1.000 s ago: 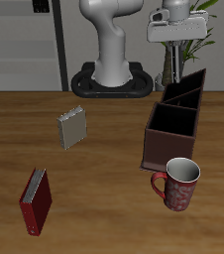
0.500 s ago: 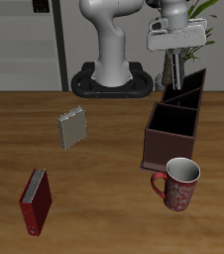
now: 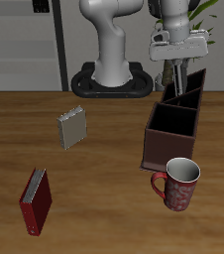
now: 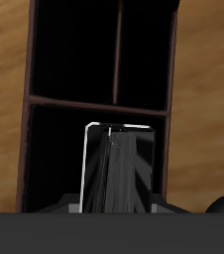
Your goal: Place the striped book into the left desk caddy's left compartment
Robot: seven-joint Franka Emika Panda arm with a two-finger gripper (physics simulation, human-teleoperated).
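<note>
The table spreads wide below the gripper, which hangs over the caddy's far end, well back from the table's front edge. The caddy stands directly beneath the tool, its low square section reaching toward the front and its taller slanted part lying under the fingers; in the wrist view its dark compartments open straight below, split by a thin partition. The mug, red with a pale inside, sits on the table past the caddy's near end, well forward of the gripper. The red book lies far off near the front edge, and the grey book stands on the table well to the side of the tool. The striped book hangs edge-on from the gripper, whose fingers are clamped on it, with its lower end reaching down to the caddy's slanted section
</note>
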